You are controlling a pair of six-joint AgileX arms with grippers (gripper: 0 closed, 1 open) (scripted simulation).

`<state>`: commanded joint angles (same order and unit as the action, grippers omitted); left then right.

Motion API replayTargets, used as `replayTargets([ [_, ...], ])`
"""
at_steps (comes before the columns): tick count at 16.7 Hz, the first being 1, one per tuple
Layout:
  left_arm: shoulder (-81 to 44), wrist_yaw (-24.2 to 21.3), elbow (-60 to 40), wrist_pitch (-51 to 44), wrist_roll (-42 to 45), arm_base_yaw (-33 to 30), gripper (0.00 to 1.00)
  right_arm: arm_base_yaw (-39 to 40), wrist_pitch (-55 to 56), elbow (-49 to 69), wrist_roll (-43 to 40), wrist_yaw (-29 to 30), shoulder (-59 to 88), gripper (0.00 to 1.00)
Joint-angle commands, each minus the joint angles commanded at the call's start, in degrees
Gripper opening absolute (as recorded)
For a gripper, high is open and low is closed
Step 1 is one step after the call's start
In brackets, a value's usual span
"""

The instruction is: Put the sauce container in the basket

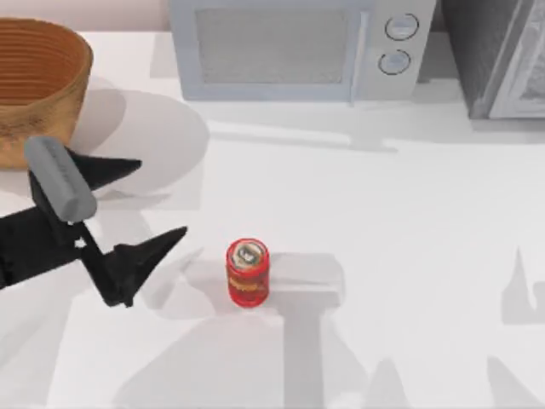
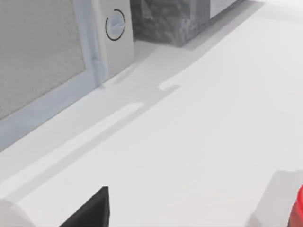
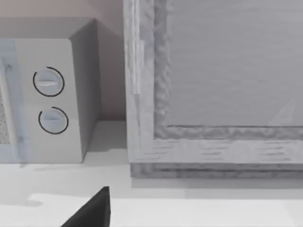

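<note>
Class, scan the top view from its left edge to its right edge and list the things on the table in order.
basket → left gripper, open → sauce container → microwave → grey cabinet

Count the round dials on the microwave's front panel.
2. Both sit on the microwave control panel at the back of the table: the upper dial and the lower dial directly beneath it.
</note>
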<state>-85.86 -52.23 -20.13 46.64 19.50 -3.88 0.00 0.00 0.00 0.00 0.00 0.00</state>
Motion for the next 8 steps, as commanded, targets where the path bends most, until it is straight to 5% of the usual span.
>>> replayTargets([
  [8, -33.99, -20.45, -7.95, 18.29, 7.53, -1.75, 1.00, 0.00, 0.00, 0.00, 0.00, 0.00, 0.00, 1.00],
])
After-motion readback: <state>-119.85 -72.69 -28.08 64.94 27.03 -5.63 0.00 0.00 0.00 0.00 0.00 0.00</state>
